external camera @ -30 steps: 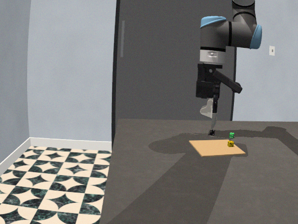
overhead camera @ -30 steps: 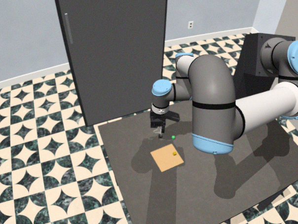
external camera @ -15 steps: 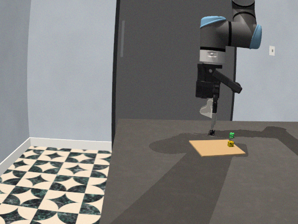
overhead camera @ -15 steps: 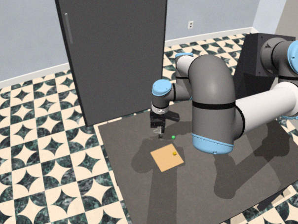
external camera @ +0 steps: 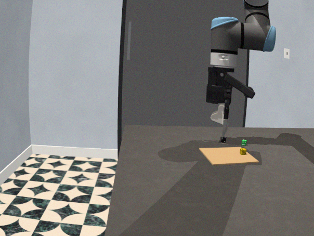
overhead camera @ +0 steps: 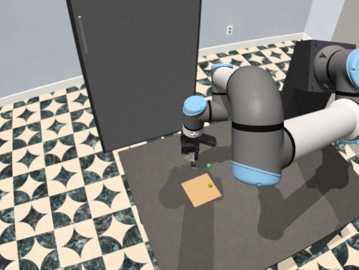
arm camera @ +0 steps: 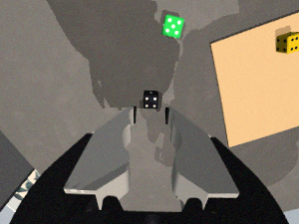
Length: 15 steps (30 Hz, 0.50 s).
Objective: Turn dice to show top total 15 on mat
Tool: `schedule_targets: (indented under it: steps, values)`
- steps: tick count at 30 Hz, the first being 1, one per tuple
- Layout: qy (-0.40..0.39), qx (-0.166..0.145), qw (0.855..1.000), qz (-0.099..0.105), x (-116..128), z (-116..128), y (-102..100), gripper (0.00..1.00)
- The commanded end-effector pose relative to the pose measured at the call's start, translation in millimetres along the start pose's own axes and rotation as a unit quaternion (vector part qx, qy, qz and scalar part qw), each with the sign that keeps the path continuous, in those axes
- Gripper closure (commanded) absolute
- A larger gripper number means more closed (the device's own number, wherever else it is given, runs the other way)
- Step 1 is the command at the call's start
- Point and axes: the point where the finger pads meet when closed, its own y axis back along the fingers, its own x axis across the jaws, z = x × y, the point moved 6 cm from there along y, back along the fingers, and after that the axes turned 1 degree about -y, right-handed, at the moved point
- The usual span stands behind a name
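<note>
Dark counter (overhead camera: 166, 238) (external camera: 156, 187) (arm camera: 40, 89), bearing a tan mat and three dice. Arm (overhead camera: 258, 98) (external camera: 226, 36) bent over it, wrist upright, tool (overhead camera: 193, 162) (external camera: 224, 136) (arm camera: 150, 108) pointing down. Tips apart by a narrow gap, nothing clamped. Mat (overhead camera: 199, 193) (external camera: 226, 156) (arm camera: 254, 89) carries only the yellow die (overhead camera: 210, 185) (external camera: 243, 151) (arm camera: 287, 43), near one edge. Green die (overhead camera: 208, 165) (external camera: 244, 142) (arm camera: 173, 26) off the mat, five white pips up. Black die (external camera: 223, 140) (arm camera: 150, 100) also off it, right by the tips; four pips face the wrist view. Whether it sits flat, cannot tell.
</note>
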Motion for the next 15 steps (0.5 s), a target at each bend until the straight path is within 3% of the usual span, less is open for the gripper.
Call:
schedule_targets:
  steps: [1,15]
  values:
    - [0.001,0.000,1.000,-0.001,0.0,2.6,-0.7,0.82]
    - [0.001,0.000,1.000,-0.001,0.0,2.6,-4.2,0.82]
